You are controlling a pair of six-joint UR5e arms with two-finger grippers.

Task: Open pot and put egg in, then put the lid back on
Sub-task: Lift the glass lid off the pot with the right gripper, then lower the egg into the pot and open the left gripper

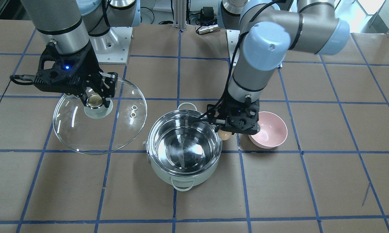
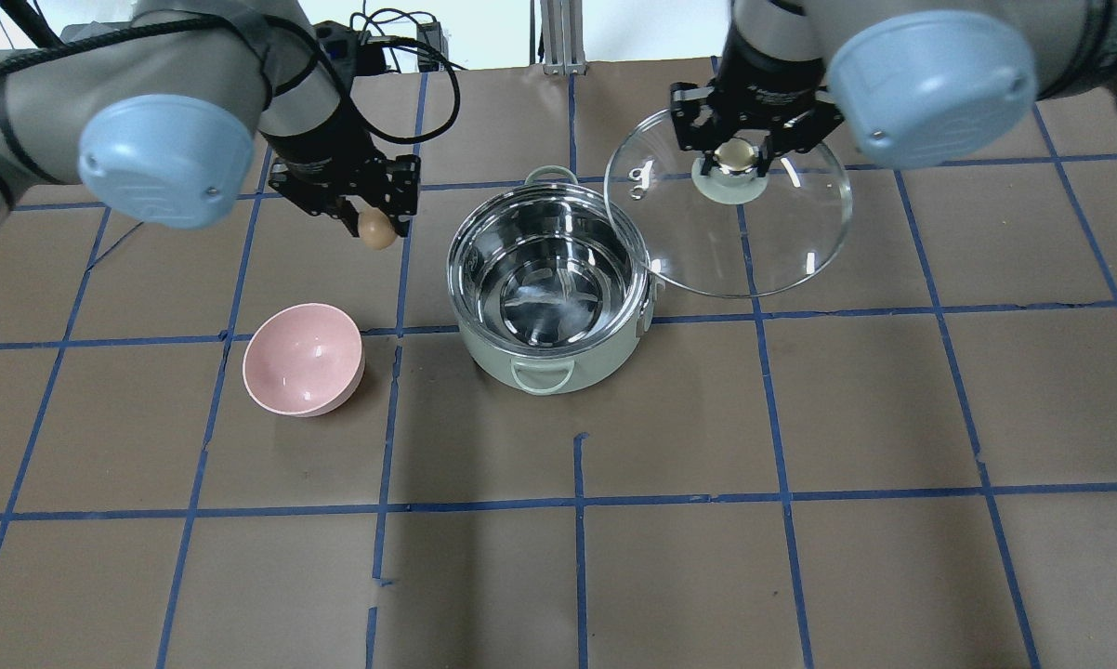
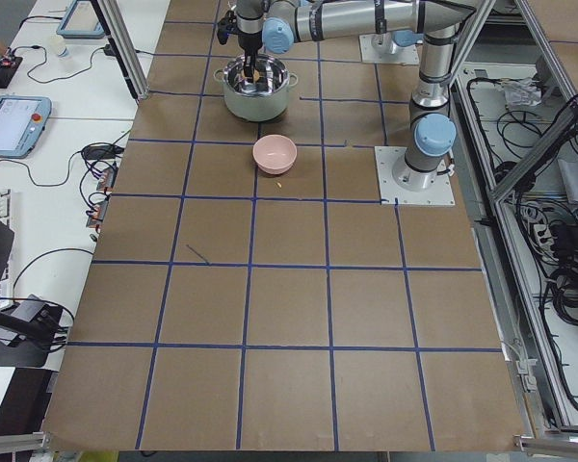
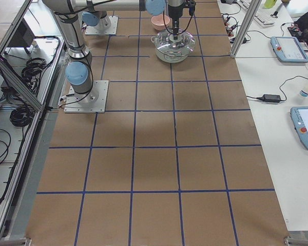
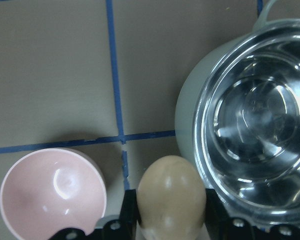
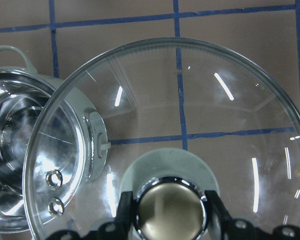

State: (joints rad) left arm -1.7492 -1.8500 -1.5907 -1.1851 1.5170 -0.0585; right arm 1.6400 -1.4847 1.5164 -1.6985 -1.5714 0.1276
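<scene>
The pot (image 2: 547, 358) stands open mid-table, its steel inside bare; it also shows in the front view (image 1: 181, 168). My left gripper (image 2: 376, 223) is shut on the egg (image 2: 376, 229) and holds it in the air just left of the pot, between pot and pink bowl. The egg fills the bottom of the left wrist view (image 5: 171, 195), beside the pot's rim (image 5: 205, 150). My right gripper (image 2: 733, 158) is shut on the knob of the glass lid (image 2: 781, 251) and holds the lid up to the pot's right; its edge overlaps the pot rim. The lid also shows in the right wrist view (image 6: 200, 100).
A pink bowl (image 2: 303, 358) sits empty on the table left of the pot, also in the front view (image 1: 272, 131). The brown table surface (image 2: 577, 557) has a blue tape grid. Both arm bases stand at the table's robot side.
</scene>
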